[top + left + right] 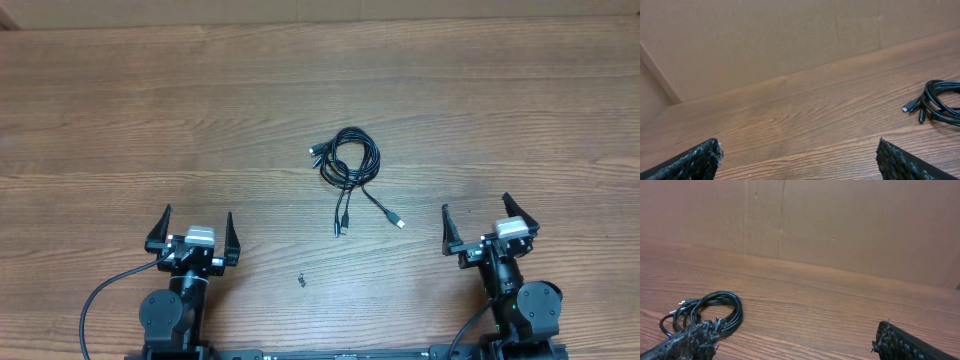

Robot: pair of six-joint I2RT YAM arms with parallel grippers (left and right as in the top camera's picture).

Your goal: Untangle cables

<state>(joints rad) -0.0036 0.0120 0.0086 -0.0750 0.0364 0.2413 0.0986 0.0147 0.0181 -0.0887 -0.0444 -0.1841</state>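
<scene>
1. Inspecting the desk [150, 110] from overhead, we find the cables [347, 160] lying as one looped bundle near its middle. The bundle is well ahead of both arms and roughly between them, a little nearer the right arm.
2. The left hand [197, 222] sits at the near edge with its jaws spread wide and nothing between them. The right hand [477, 210] is likewise wide open and empty. Neither touches the cables.
3. We judge the task to stand at its opening step: the loops lie overlapped, no strand is drawn out, and no approach is under way.
4. In our judgement, the next move calls for one hand to reach forward and pin the coil while the other takes a free end. The tails trailing toward the arms offer the readiest purchase.
5. The cords are thin, black, glossy and round in section. They look limp enough to slide or snag when pulled.
6. A silver-tipped plug [399, 222] lies off to the right of the coil, and two further plug ends [340, 228] rest side by side just below it.
7. The desk is brown wood grain with a smooth, matte face, and a plain cardboard wall [765, 45] stands behind it.
8. The fingers [902, 162] are black with a rough, pebbled surface.
9. A small dark speck [300, 279] lies between the arms; we cannot tell what it is.
</scene>
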